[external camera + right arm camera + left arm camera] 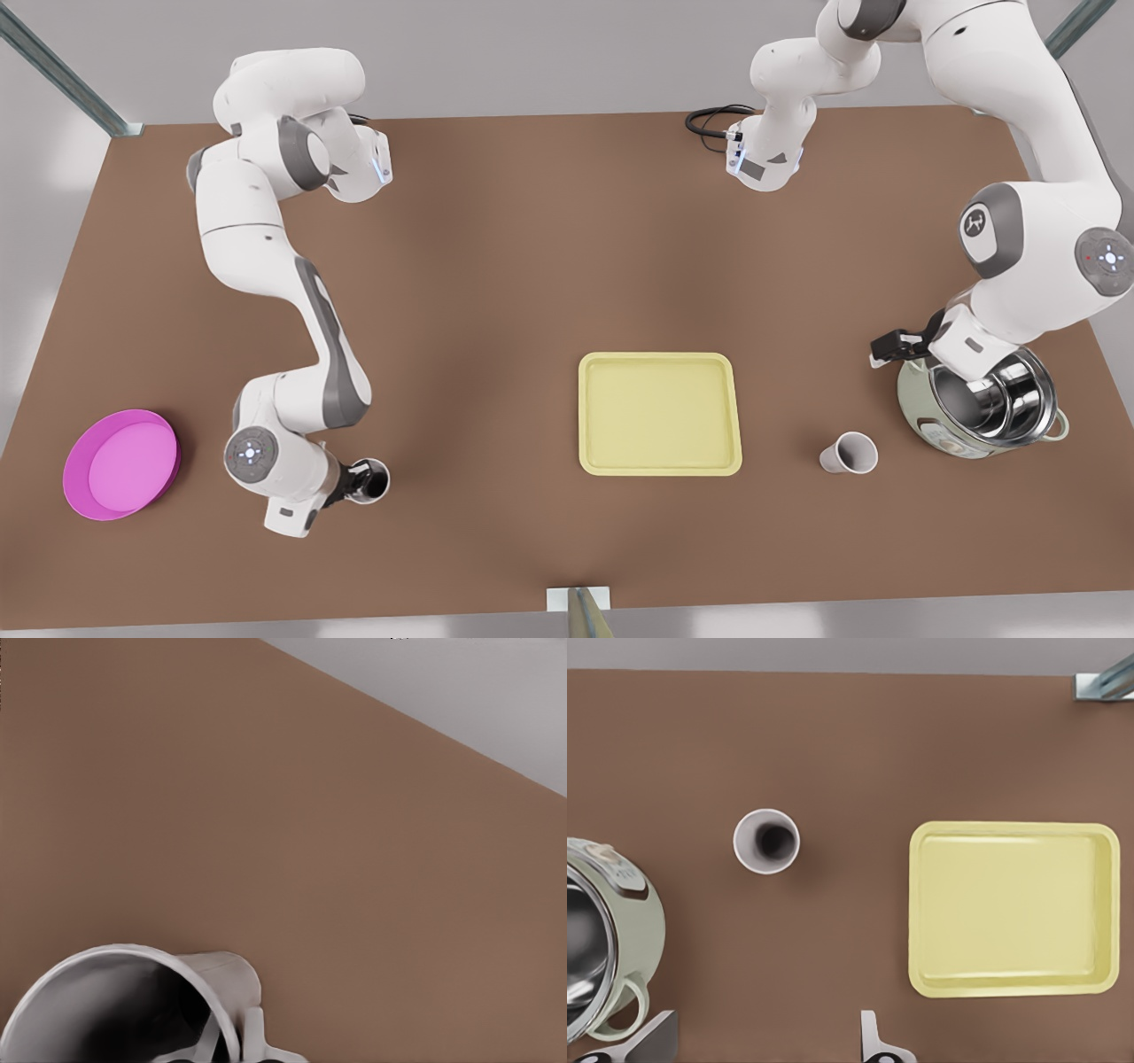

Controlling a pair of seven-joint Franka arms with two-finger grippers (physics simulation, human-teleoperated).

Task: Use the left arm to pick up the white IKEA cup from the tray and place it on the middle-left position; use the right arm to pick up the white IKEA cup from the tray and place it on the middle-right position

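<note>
1. Front view: a plain matte brown tabletop [532, 266] carries a pale yellow, near-square tray [660, 359] with rounded corners and a low raised rim.
   - On the front view's right of the tray, a small white tapered free cup [846, 453] stands upright on the bare table.
   - Beyond that cup is a pale green round cooker with a shiny steel inner bowl [974, 416].
   - The left arm folds down from the far right corner. Its black left gripper [890, 346] is over the cooker's rim, on the side nearer the tray.
   - Far to the front view's left of the tray lies a glossy round magenta plate [120, 463].
   - Between the plate and the tray, the right arm bends low to the table. Its right gripper [359, 483] is clamped on a second white held cup [372, 479], off the tray.

2. Left wrist view: looking straight down, the free cup [767, 841] shows a round mouth with a dark inside, between the cooker [620, 930] and the tray [1010, 827].
   - The left gripper [764, 1041] has two grey fingertips [656, 1036] spread wide, with nothing between them.

3. Right wrist view: the held cup [133, 1010] is smooth, thin-walled and tilted over the brown table [310, 815].
   - The right gripper [226, 1041] pinches its wall, one finger [252, 1036] outside and one inside.
</note>
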